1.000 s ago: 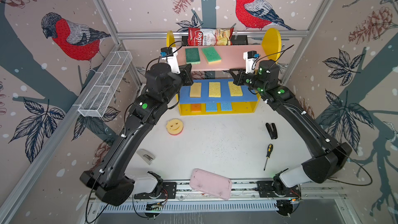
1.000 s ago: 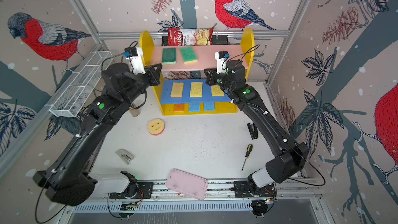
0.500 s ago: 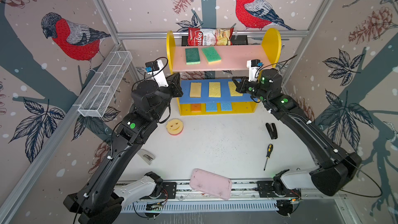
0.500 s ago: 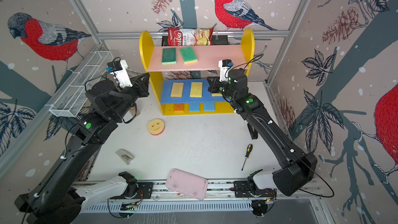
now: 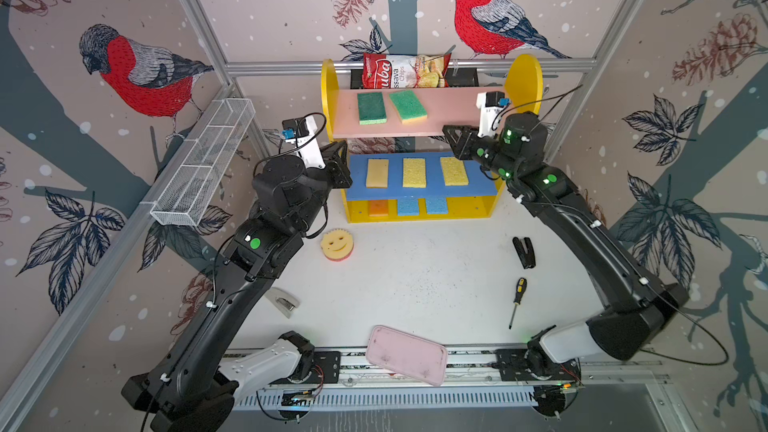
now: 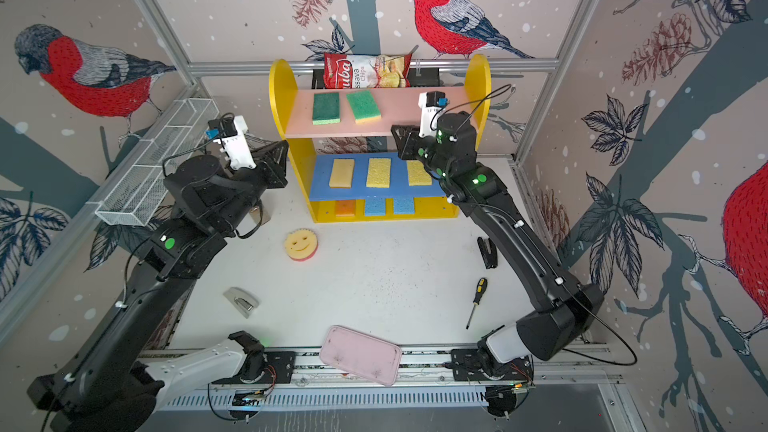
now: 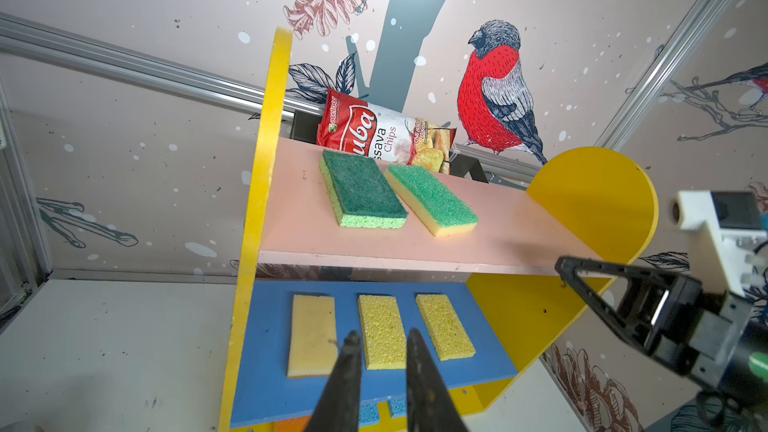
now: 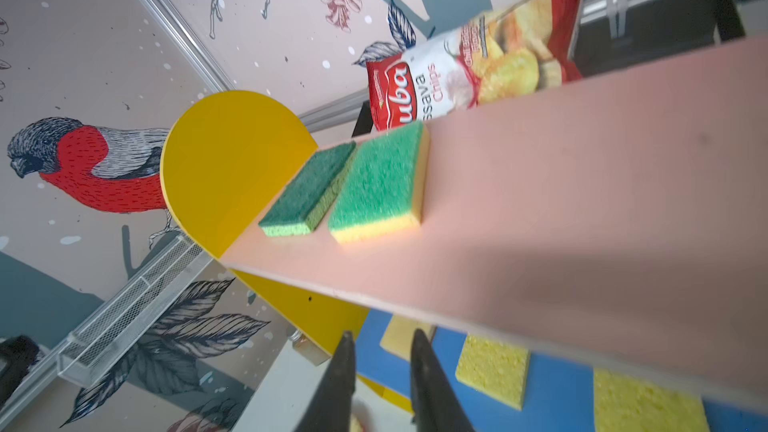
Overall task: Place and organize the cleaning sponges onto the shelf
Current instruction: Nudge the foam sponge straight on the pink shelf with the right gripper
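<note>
Green sponges top the shelf (image 5: 524, 76): a dark green sponge (image 5: 371, 108) and a lighter green sponge (image 5: 408, 105) lie side by side on its pink board (image 5: 453, 118). On the blue board (image 5: 356, 187) a tan sponge (image 5: 377, 173) and two yellow sponges (image 5: 414, 172) sit in a row, slightly apart. An orange sponge (image 5: 378, 207) and two blue sponges (image 5: 408, 206) rest on the base (image 5: 469, 209), partly hidden under the blue board. One smiley sponge (image 5: 337, 245) lies on the surface (image 5: 415, 280), in front of the shelf's left end. Near the shelf's left side, the left claw (image 7: 380, 340) is parted by a narrow gap and holds nothing. By the pink board's front edge, toward its right end, the right claw (image 8: 382, 340) is likewise slightly parted and empty.
</note>
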Robot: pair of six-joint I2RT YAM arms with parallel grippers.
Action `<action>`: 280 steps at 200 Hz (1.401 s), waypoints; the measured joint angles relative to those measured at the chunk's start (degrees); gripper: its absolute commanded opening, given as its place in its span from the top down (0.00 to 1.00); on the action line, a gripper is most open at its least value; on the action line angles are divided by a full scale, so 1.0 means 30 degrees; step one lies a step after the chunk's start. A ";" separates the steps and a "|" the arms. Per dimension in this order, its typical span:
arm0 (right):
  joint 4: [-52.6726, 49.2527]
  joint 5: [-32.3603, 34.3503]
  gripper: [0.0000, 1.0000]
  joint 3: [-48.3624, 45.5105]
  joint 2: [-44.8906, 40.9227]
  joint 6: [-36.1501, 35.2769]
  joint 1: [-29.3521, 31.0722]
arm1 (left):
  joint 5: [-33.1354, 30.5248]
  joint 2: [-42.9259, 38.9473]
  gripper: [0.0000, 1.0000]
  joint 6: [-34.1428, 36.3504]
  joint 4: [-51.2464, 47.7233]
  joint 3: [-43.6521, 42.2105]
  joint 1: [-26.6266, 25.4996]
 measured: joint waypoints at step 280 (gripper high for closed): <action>-0.2980 -0.0539 0.84 0.9857 0.8240 -0.1188 0.0000 | 0.0175 0.0313 0.72 0.0095 -0.0109 0.0168 0.0386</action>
